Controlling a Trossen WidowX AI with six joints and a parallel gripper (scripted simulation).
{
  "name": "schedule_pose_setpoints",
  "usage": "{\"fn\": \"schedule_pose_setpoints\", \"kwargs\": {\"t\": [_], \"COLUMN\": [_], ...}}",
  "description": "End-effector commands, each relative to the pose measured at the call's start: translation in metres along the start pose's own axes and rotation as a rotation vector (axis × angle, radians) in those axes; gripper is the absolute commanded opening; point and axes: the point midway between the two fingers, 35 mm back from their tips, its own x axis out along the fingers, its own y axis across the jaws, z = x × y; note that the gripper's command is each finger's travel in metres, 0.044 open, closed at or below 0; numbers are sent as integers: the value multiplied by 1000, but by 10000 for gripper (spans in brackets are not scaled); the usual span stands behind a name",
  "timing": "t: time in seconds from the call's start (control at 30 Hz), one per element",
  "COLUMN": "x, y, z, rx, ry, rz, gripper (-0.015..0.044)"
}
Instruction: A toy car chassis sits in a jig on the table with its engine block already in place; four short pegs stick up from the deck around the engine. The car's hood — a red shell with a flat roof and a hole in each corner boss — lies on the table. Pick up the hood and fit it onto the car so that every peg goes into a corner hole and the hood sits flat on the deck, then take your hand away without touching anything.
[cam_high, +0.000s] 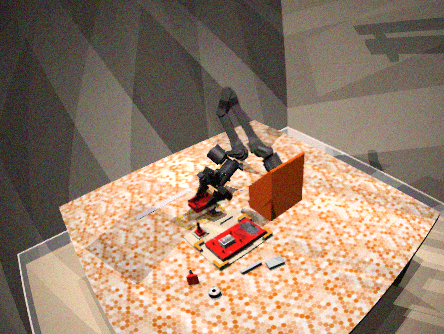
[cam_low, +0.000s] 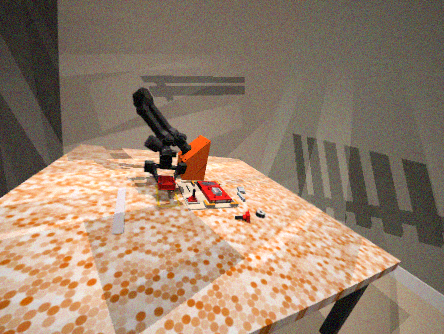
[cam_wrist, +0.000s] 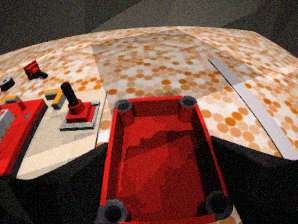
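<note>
As the gripper (cam_high: 214, 196) (cam_low: 165, 176) (cam_wrist: 160, 145) grips the red hood (cam_high: 200, 202) (cam_low: 166, 183) (cam_wrist: 161, 159), the arm should turn it over, aligning 4 holes before lowering.

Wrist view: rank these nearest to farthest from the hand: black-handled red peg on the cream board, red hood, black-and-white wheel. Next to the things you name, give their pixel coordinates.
1. Red hood (cam_high: 200, 202) (cam_low: 166, 183) (cam_wrist: 160, 165), between the fingers.
2. Black-handled red peg (cam_high: 199, 230) (cam_low: 193, 197) (cam_wrist: 78, 111), left in the wrist view, on the board.
3. Wheel (cam_high: 214, 292) (cam_low: 260, 213) (cam_wrist: 6, 83), at the far left edge.
</note>
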Motion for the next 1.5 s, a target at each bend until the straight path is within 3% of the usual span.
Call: {"fn": "schedule_pose_setpoints", "kwargs": {"t": [0.0, 1.07, 1.47], "x": [-3, -21, -20], "y": [1, 4, 3], "z": [3, 25, 25], "rx": [5, 14, 231], "ry": [1, -3, -3], "rz": [0, -3, -3], "gripper": [0, 0, 0]}}
